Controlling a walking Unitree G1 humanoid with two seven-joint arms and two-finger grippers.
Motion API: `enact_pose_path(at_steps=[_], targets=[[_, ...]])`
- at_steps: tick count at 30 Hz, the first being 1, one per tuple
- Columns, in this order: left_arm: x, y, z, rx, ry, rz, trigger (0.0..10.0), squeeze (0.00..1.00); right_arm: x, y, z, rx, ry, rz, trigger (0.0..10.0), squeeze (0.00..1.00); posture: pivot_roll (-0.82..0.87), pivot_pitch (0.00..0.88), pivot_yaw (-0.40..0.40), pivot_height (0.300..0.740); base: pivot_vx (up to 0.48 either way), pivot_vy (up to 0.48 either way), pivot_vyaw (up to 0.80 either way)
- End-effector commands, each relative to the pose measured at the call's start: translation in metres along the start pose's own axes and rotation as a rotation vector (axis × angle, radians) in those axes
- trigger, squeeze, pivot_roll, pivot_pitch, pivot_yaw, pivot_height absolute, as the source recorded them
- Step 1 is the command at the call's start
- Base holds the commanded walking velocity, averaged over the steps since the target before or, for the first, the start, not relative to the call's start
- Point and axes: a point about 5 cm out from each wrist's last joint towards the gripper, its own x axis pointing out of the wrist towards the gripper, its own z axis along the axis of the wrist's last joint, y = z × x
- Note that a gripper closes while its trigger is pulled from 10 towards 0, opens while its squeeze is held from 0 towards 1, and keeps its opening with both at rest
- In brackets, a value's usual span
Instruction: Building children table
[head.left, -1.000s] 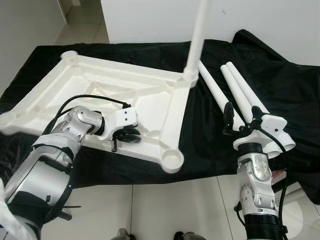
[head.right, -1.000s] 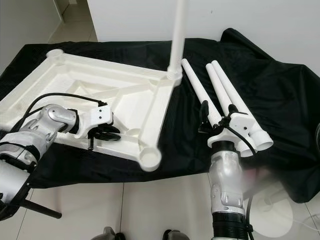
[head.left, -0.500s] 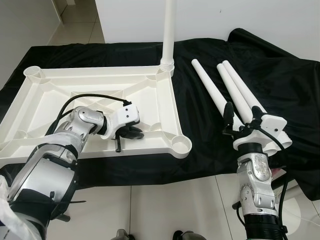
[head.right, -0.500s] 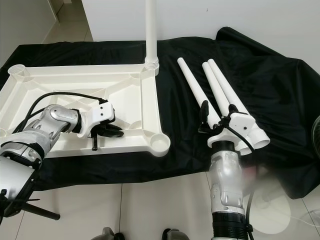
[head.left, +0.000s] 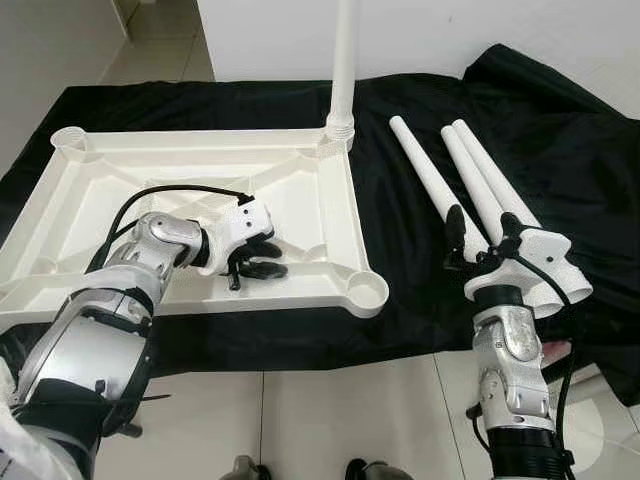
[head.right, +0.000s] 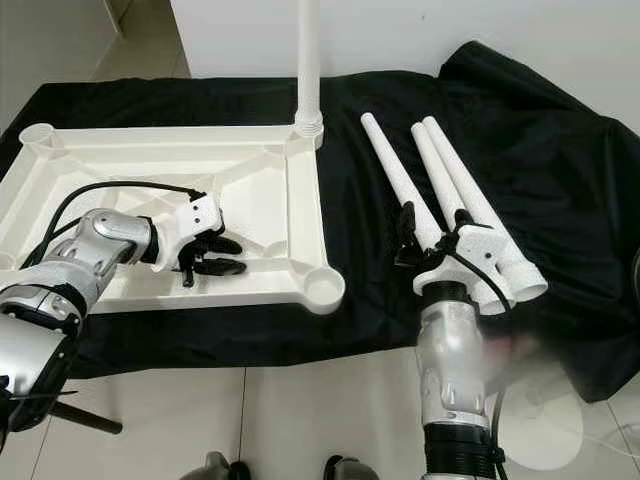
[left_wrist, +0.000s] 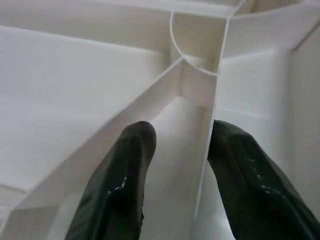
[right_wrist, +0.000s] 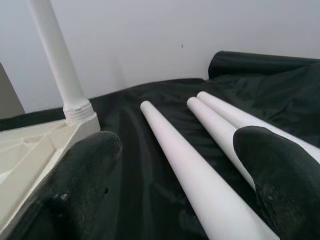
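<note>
The white tabletop (head.left: 300, 200) lies upside down on a black cloth (head.left: 400, 270), its ribbed underside facing up, with one white leg (head.left: 345, 60) standing upright in the far corner socket. The left end effector (head.left: 252, 262) rests inside the tabletop near its front rim, and in the left wrist view its two black fingers (left_wrist: 125, 185) are spread apart and straddle a thin white rib (left_wrist: 212, 130) that runs straight ahead of them to a round corner socket (left_wrist: 197, 40); whether they press on the rib cannot be told. The right end effector (head.left: 485, 235) hovers over the cloth at the near ends of three loose white legs (head.left: 440, 190), its fingers wide apart and gripping nothing. Just ahead of it the three legs lie side by side, running away from it across the cloth, with the upright leg further off to its left.
</note>
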Motion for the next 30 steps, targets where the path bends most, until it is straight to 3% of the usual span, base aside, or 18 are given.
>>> enact_pose_path(at_steps=[1,4,7,8,13,20,21,24,29,30], targets=[[-0.005,0.022,0.012,-0.022,-0.076,0.362,10.0,0.0,0.001,-0.004,-0.006,-0.014,0.044,-0.009,10.0,0.0,-0.04,0.113,0.043,0.74,0.0,0.0,0.0],[-0.007,0.029,0.019,-0.084,-0.133,0.439,10.0,0.0,0.004,-0.005,-0.009,-0.03,0.077,0.006,10.0,0.0,-0.03,0.109,0.049,0.74,0.0,0.0,0.0],[-0.01,0.036,0.024,-0.217,-0.228,0.532,10.0,0.0,0.008,-0.009,-0.012,-0.031,0.103,0.005,10.0,0.0,-0.03,0.107,0.053,0.74,0.0,0.0,0.0],[-0.012,0.041,0.03,-0.277,-0.305,0.584,10.0,0.0,0.011,-0.013,-0.013,-0.042,0.111,-0.009,10.0,1.0,-0.03,0.104,0.056,0.74,0.0,0.0,0.0],[-0.014,0.042,0.035,-0.312,-0.37,0.602,10.0,0.0,0.012,-0.016,-0.014,-0.072,0.119,-0.038,10.0,1.0,-0.02,0.099,0.055,0.74,0.0,0.0,0.0],[-0.012,0.042,0.041,-0.303,-0.359,0.619,10.0,0.0,0.013,-0.019,-0.017,-0.092,0.144,-0.057,10.0,1.0,-0.02,0.094,0.055,0.74,0.0,0.0,0.0],[-0.009,0.04,0.046,-0.319,-0.4,0.599,10.0,0.0,0.012,-0.019,-0.018,-0.105,0.149,-0.061,10.0,0.0,-0.02,0.088,0.053,0.74,0.0,0.0,0.0],[-0.006,0.037,0.055,-0.354,-0.467,0.564,10.0,0.0,0.011,-0.018,-0.019,-0.123,0.155,-0.067,10.0,0.0,-0.02,0.088,0.053,0.74,0.0,0.0,0.0],[0.003,0.032,0.056,-0.369,-0.471,0.556,10.0,0.0,0.008,-0.015,-0.021,-0.115,0.164,-0.061,10.0,0.0,-0.03,0.087,0.045,0.74,0.0,0.0,0.0],[0.012,0.024,0.058,-0.384,-0.498,0.539,10.0,0.0,0.002,-0.013,-0.023,-0.117,0.177,-0.069,10.0,0.0,-0.05,0.096,0.03,0.74,0.0,0.0,0.0]])
